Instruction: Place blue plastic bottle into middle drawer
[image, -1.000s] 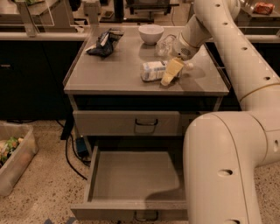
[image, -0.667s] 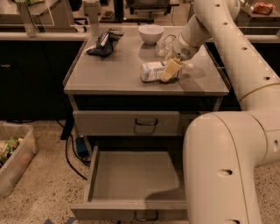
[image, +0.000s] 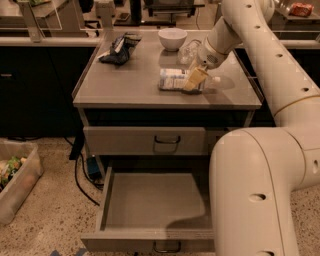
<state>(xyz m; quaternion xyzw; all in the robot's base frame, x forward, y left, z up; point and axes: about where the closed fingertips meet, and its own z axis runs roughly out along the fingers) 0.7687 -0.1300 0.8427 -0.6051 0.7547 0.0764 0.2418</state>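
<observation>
The blue plastic bottle (image: 172, 79) lies on its side on the cabinet top (image: 130, 85), label up, with its small white cap (image: 216, 79) pointing right. My gripper (image: 193, 81) comes down from the upper right and is right at the bottle's neck end, touching or just over it. The middle drawer (image: 150, 205) is pulled out below, and its grey inside has nothing in it. The arm's large lower link (image: 250, 190) covers the drawer's right side.
A smaller clear bottle (image: 189, 50) and a white bowl (image: 172, 37) stand just behind the gripper. A dark bag (image: 119, 48) lies at the back left of the top. The upper drawer (image: 145, 140) is shut. A plastic bin (image: 15, 175) sits on the floor at left.
My gripper has shifted slightly along the bottle's neck end. The bottle has moved slightly to the left, and the open drawer has not moved.
</observation>
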